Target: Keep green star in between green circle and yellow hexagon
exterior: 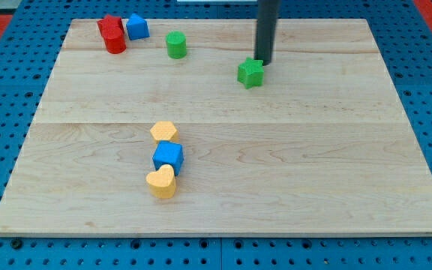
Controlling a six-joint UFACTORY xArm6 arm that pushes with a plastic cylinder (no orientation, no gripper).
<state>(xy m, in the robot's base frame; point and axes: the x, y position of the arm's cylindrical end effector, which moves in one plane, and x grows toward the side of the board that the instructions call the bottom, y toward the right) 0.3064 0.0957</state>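
The green star (251, 73) lies on the wooden board (313, 165) toward the view's upper right of centre. The green circle (175, 45), a short cylinder, stands up and to the left of it. The yellow hexagon (164, 132) lies near the middle left, well below and left of the star. My tip (264, 61) comes down from the view's top edge and sits just above and right of the green star, touching or almost touching it.
A blue cube (168, 157) and a yellow heart (161, 181) sit in a line directly below the yellow hexagon. Two red blocks (112, 34) and a blue block (136, 27) cluster at the board's top left corner.
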